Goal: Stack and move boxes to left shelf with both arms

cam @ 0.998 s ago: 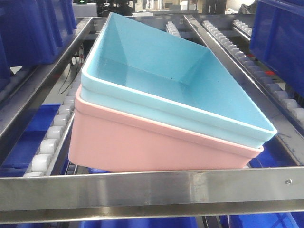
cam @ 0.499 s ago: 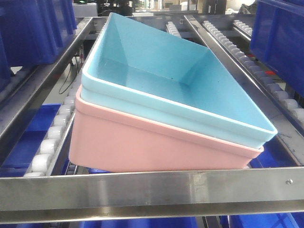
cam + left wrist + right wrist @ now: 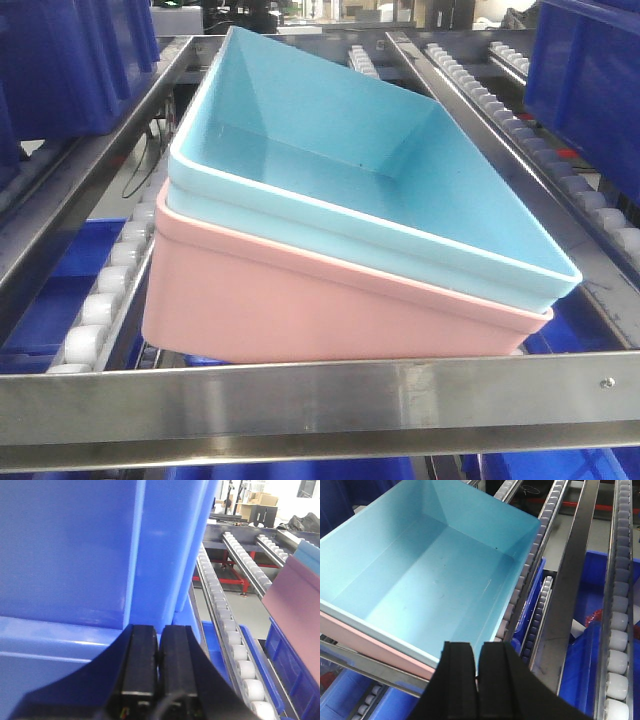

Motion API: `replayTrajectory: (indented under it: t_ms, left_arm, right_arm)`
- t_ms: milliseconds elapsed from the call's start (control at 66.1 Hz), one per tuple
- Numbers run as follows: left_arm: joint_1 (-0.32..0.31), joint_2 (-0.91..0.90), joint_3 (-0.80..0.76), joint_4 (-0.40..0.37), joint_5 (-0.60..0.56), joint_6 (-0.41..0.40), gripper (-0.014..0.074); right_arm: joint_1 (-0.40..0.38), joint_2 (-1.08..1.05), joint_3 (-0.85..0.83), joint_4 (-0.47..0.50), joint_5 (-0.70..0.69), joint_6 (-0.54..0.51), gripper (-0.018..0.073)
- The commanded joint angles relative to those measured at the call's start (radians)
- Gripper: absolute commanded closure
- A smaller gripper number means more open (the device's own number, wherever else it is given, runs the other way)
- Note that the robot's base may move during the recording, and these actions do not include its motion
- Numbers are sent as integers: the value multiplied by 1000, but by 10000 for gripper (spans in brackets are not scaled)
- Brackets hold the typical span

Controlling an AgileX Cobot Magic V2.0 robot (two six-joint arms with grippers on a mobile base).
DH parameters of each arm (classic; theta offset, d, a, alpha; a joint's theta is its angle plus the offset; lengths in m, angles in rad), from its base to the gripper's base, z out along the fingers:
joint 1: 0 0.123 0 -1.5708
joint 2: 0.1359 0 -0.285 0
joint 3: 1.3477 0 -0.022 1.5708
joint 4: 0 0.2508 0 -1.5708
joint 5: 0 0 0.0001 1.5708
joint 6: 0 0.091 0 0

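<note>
The sky blue box (image 3: 330, 170) sits nested inside the salmon pink box (image 3: 300, 320). The stack rests skewed on the roller lanes of the left shelf (image 3: 300, 400), behind its steel front bar. In the right wrist view my right gripper (image 3: 476, 645) is shut, its tips at the near right corner of the blue box (image 3: 430, 575), above the pink rim (image 3: 365, 642). I cannot tell if they touch. My left gripper (image 3: 159, 627) is shut on nothing, close to a dark blue bin, with the pink box's side (image 3: 295, 610) apart at the right.
Dark blue bins (image 3: 70, 60) stand on the lanes either side of the stack, another (image 3: 590, 80) at the right. More blue bins (image 3: 600, 645) lie on the level below. Steel rails (image 3: 570, 580) and white rollers (image 3: 235, 650) run along each lane.
The nested stack has stayed put.
</note>
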Motion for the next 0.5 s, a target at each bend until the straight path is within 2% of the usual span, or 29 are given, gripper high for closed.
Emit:
replayTrajectory:
  t_ms: [0,484]
  left_arm:
    - [1,-16,30,-10,-91,5,605]
    - [1,-16,30,-10,-91,5,605]
  right_arm:
    - [2,4,-28,-17,-86,-13,505]
    - [2,4,-28,-17,-86,-13,505]
